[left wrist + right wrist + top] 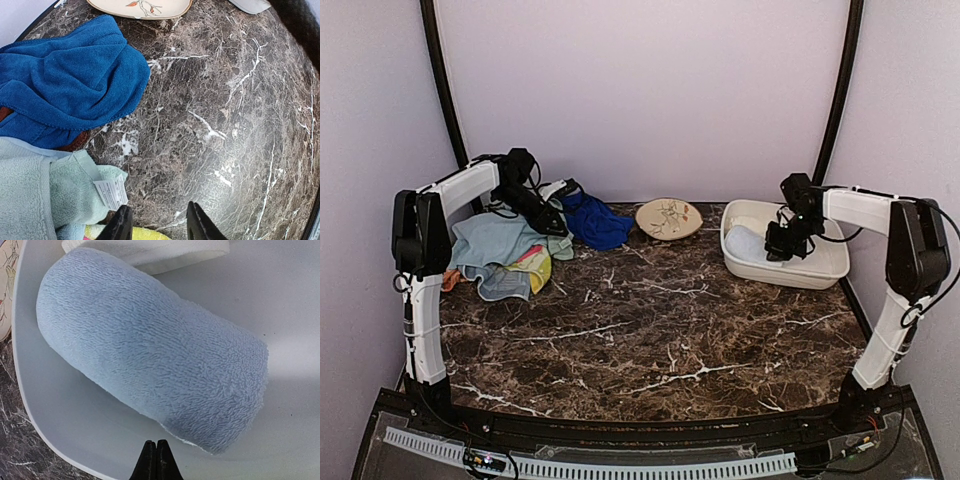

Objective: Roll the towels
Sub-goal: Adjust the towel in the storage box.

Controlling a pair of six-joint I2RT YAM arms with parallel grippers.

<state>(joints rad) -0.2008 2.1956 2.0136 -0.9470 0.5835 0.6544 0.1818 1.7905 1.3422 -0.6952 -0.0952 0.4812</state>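
Dark brown marble table (650,330) with white veins, pale lilac walls around it.

Back left: I see a loose heap of unrolled towels. The royal blue towel (70,80) lies crumpled nearest the patterned plate (669,218). The pale green towel (50,190), white care tag showing, is beside it. A yellow towel (150,234) edge peeks out at the fingers.

Left gripper (159,222) hovers at the heap's edge, jaws apart, bare marble and the yellow towel edge between them.

Back right: white plastic tub (820,270). Inside it a light blue towel (150,350) lies rolled into a cylinder on the tub floor, with a cream-white towel (165,252) behind it.

Right gripper (156,460) sits over the tub just beside the blue roll, jaws pressed together, gripping nothing.
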